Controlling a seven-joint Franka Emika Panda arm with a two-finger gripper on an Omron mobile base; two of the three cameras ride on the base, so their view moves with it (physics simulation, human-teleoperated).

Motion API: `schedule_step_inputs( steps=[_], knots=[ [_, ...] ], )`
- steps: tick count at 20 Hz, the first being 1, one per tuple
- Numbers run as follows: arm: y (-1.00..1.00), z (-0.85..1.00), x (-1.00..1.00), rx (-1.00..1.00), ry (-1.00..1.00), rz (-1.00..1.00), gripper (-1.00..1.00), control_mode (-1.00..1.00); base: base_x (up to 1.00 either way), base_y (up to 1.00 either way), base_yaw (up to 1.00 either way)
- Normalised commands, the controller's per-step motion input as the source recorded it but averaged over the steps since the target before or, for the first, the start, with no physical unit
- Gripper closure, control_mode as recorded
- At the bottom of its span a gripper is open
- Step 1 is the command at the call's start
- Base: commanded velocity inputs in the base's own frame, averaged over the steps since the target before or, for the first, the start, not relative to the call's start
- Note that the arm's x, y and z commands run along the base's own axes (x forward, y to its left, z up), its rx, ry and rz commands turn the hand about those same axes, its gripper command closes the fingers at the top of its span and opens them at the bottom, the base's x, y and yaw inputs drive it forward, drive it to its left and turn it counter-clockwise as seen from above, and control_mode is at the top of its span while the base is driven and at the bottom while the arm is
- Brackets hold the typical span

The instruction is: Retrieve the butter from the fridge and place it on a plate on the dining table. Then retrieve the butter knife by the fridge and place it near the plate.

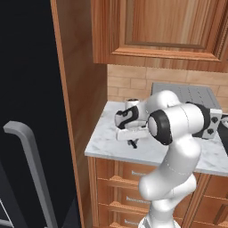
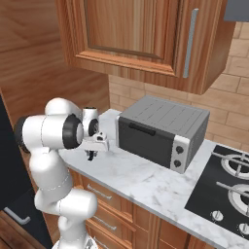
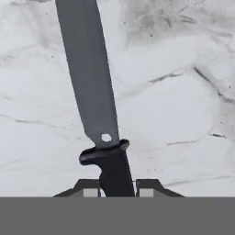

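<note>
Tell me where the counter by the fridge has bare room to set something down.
The marble counter is bare along its front edge, from below the toaster oven to the stove. The left corner beside the wooden side panel is taken: the hand sits there over the knife, its fingers either side of the handle. Behind the oven I cannot tell.

From where I stand, nothing here can be read: no lettering, label, brand, number or sign on anything. The toaster oven (image 2: pixel 163 131) has two plain knobs, and the stove (image 2: pixel 226 187) knobs show no marks I can make out.
</note>
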Motion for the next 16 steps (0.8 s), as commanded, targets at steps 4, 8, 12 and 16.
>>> schedule_step_inputs(
  steps=[4,8,12,16],
  knots=[
    [0.39,0.44,-0.23,-0.01,0.0,-0.18,1.0,-1.0,0.0,0.0,0.0],
    [0.25,0.5,-0.38,0.0,0.0,-0.18,1.0,-1.0,0.0,0.0,0.0],
    [0.02,0.49,-0.53,-0.05,0.03,-0.16,1.0,-1.0,0.0,0.0,0.0],
    [0.0,0.49,-0.8,-0.07,-0.01,-0.15,1.0,-1.0,0.0,0.0,0.0]
  ],
)
